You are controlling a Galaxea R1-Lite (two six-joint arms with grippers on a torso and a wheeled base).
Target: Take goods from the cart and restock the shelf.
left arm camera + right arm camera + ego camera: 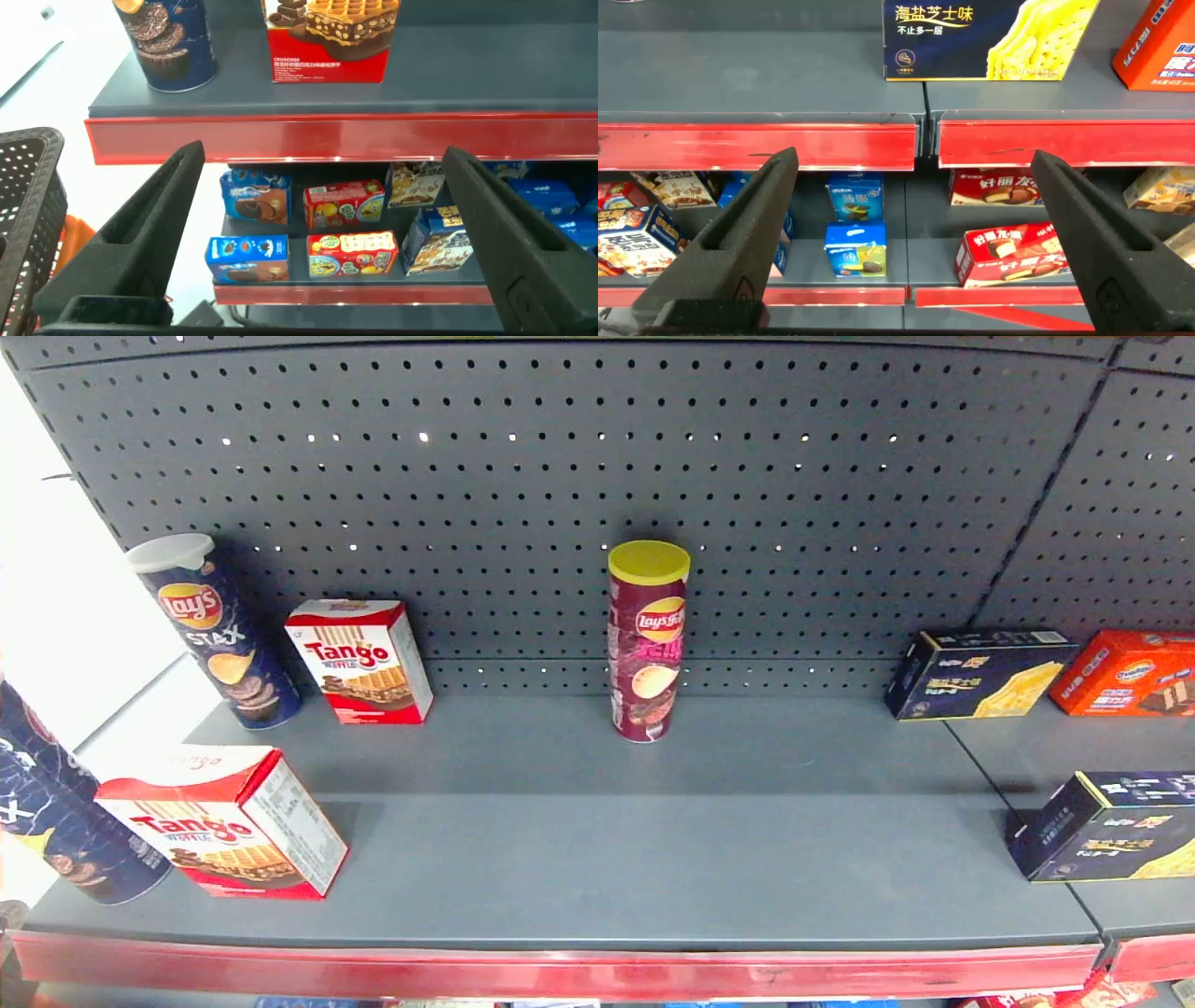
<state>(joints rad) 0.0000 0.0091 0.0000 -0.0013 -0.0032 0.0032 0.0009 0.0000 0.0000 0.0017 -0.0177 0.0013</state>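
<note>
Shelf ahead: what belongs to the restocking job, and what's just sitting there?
Job: grey shelf; black mesh basket; left tool, open, empty; right tool, open, empty.

Just there: maroon chip can; rear blue chip can; rear red wafer box; rear dark box; orange box; lower-shelf snack boxes.

The left gripper (324, 154) has its jaws spread wide, with nothing held between them. Just past the fingertips runs a red edge strip (336, 138); on the shelf beyond it, a dark blue can (173, 42) and a red wafer box (329, 37) stand near each other. In the gap between the jaws, a lower shelf (355, 291) carries blue biscuit boxes (254, 199) and red-and-green boxes (344, 205). A black mesh basket (28, 215) sits outside the jaw nearer the can
</note>
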